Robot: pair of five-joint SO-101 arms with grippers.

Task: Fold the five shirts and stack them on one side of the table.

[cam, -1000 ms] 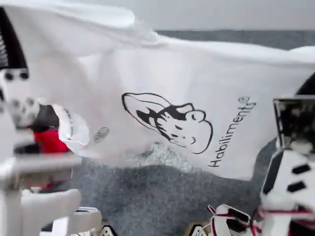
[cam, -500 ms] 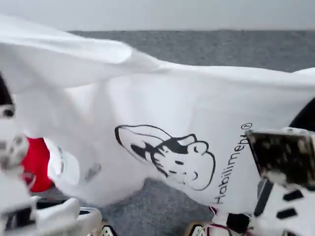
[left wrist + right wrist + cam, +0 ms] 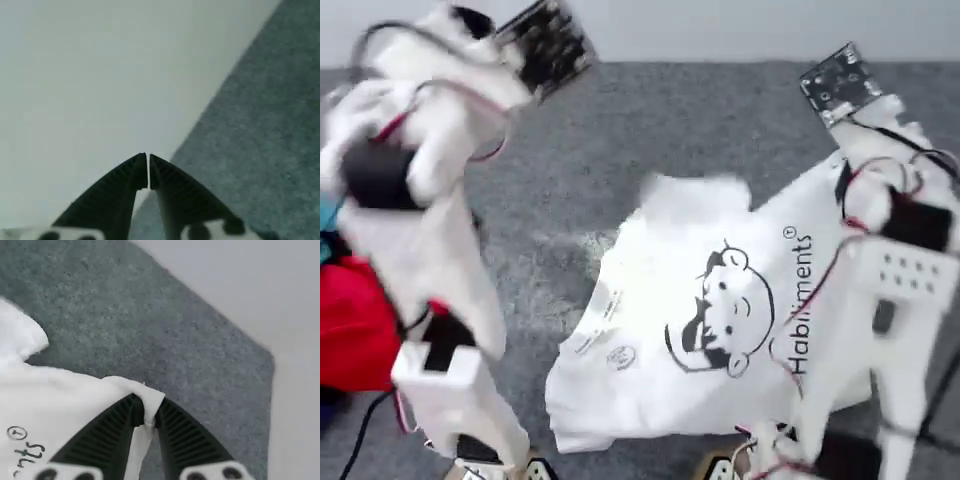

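A white shirt (image 3: 690, 330) with a black cartoon print lies rumpled on the grey table (image 3: 720, 120), print facing up, its collar label toward the left. In the right wrist view my right gripper (image 3: 145, 412) is shut on a corner of the white shirt (image 3: 60, 390), well above the table at the shirt's far right side. My left gripper (image 3: 148, 172) is shut with nothing in it, raised in the air and facing the far table edge and the wall. The left arm (image 3: 410, 180) stands high at the left, the right arm (image 3: 880, 230) over the shirt's right edge.
A red shirt (image 3: 350, 320) lies bunched at the left edge of the table, partly behind the left arm, with a bit of teal cloth (image 3: 326, 215) above it. Bare grey mat stretches across the far half of the table.
The white shirt hung spread in the air between both arms; now it lies on the table. The left gripper has let go of it and swung down and to the right.
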